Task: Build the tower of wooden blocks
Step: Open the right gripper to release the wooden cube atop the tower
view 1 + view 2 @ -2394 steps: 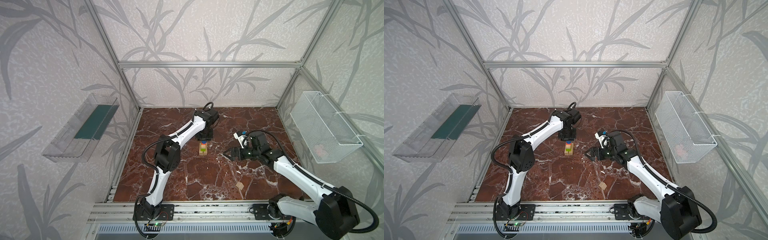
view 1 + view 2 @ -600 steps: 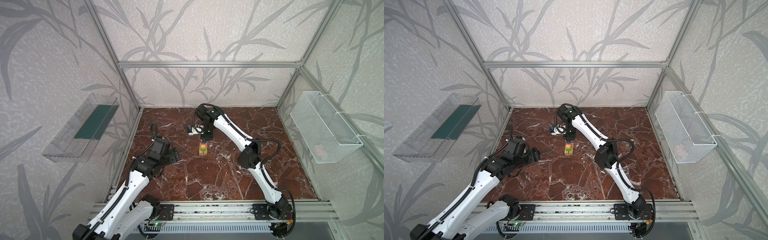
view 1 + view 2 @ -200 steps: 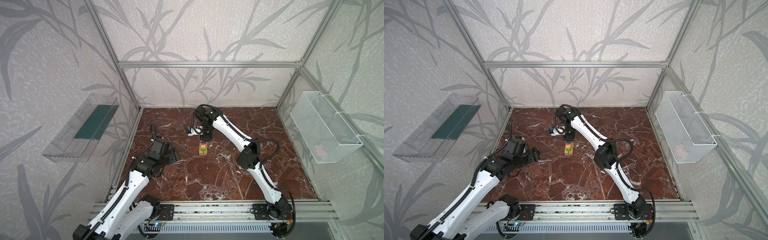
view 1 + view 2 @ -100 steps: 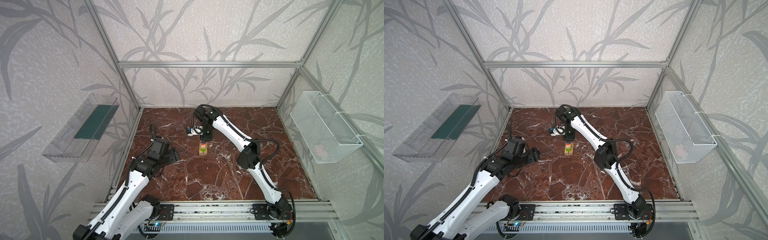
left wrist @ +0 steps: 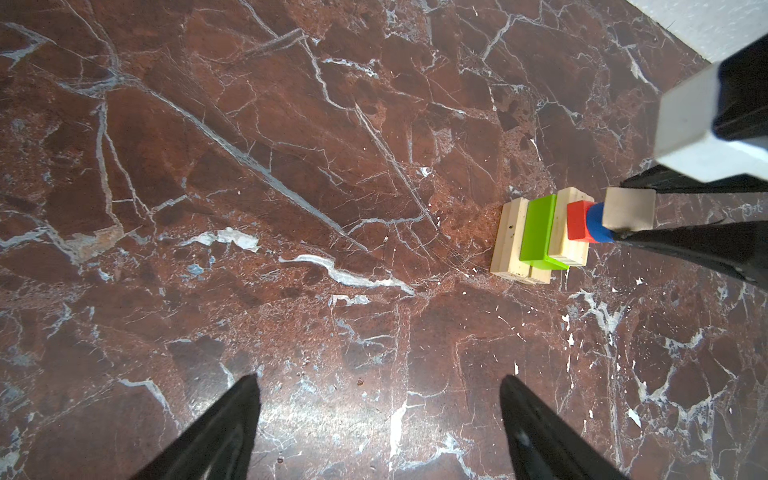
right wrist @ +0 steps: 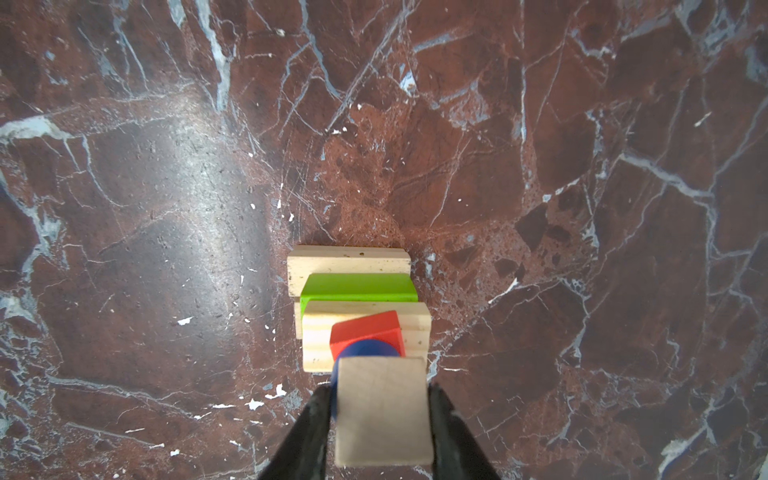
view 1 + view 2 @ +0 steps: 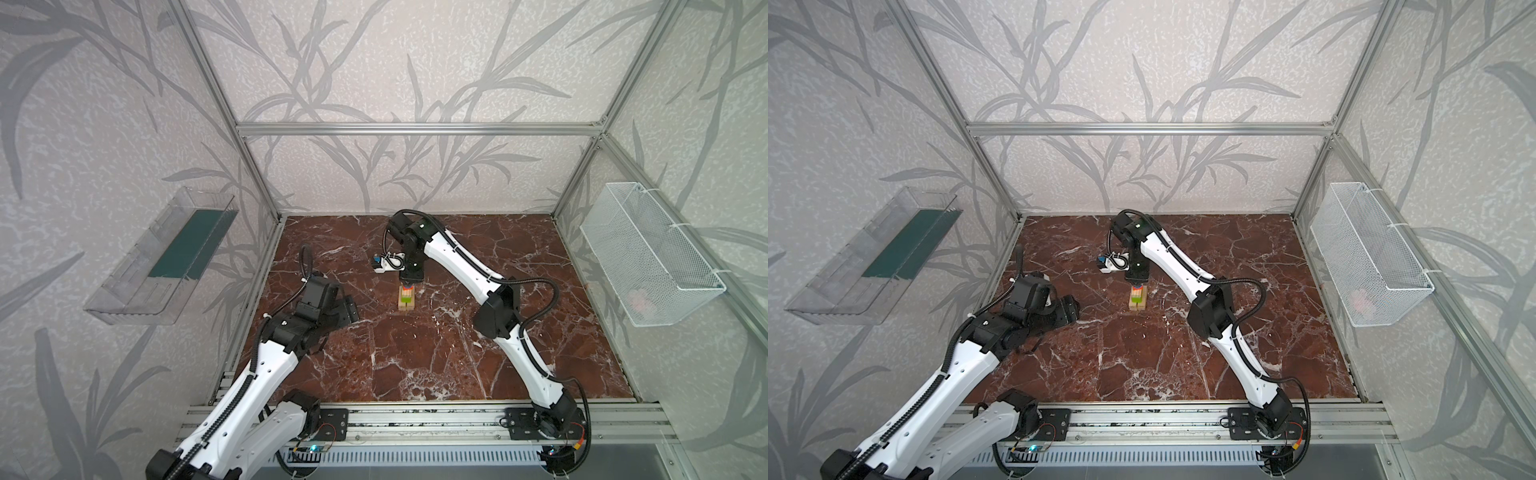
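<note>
The wood block tower (image 7: pixel 406 297) (image 7: pixel 1138 300) stands on the marble floor a little behind the middle. From the floor up I see light-wood planks (image 6: pixel 349 259), a lime-green brick (image 6: pixel 357 287), another plank, a red cube (image 6: pixel 365 328) and a blue disc (image 6: pixel 363 348). My right gripper (image 6: pixel 380 399) (image 7: pixel 407 283) hangs straight above the tower. It is shut on a natural-wood piece (image 6: pixel 382 409) (image 5: pixel 628 214) that sits at the blue disc's top. Off to the tower's left my left gripper (image 7: pixel 347 309) (image 5: pixel 378 382) is open over bare floor.
A clear plastic bin (image 7: pixel 166 266) hangs on the left wall. A white wire basket (image 7: pixel 648 253) hangs on the right wall. An aluminium rail (image 7: pixel 415 415) runs along the front edge. The right arm (image 7: pixel 457 266) stretches from the front right to the tower.
Nothing has visibly moved over the last second. Twelve seconds ago the left arm was at the tower and the right gripper was out over the floor at the middle right.
</note>
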`<state>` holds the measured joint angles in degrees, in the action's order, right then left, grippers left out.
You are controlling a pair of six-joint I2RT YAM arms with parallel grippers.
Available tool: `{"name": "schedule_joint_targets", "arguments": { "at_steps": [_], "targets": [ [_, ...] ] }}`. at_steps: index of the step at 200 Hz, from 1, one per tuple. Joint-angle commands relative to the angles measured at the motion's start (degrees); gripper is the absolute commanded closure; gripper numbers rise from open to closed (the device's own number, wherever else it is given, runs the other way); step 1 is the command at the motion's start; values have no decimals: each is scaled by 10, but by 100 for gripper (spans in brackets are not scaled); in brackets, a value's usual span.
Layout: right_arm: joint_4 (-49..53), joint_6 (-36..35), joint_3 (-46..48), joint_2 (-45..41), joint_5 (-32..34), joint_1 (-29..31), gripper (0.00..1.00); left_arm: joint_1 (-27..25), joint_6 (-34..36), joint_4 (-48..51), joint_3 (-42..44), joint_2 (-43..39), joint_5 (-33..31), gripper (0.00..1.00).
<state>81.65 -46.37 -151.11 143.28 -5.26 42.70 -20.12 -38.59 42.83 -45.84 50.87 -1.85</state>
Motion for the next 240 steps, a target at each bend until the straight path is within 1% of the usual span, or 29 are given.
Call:
{"name": "schedule_joint_targets", "arguments": {
  "at_steps": [1, 90, 168, 206, 222, 240],
  "targets": [
    [33, -48, 0, -5, -7, 4, 61, 5, -4, 0, 8, -6, -4, 12],
    [32, -47, -1, -4, -2, 4, 61, 6, -4, -1, 9, -6, -1, 12],
    [27, -43, -3, -14, 5, 4, 56, 7, -4, 0, 8, -6, 1, 12],
    [24, -43, -12, -21, -2, 4, 48, 7, -3, 0, 4, -7, 2, 12],
    [20, -38, -17, -33, -9, 4, 42, 8, -4, 2, 1, -7, 2, 12],
    [21, -32, -25, -46, -16, 5, 33, 8, -3, 4, -4, -8, 2, 12]
  ]
}}
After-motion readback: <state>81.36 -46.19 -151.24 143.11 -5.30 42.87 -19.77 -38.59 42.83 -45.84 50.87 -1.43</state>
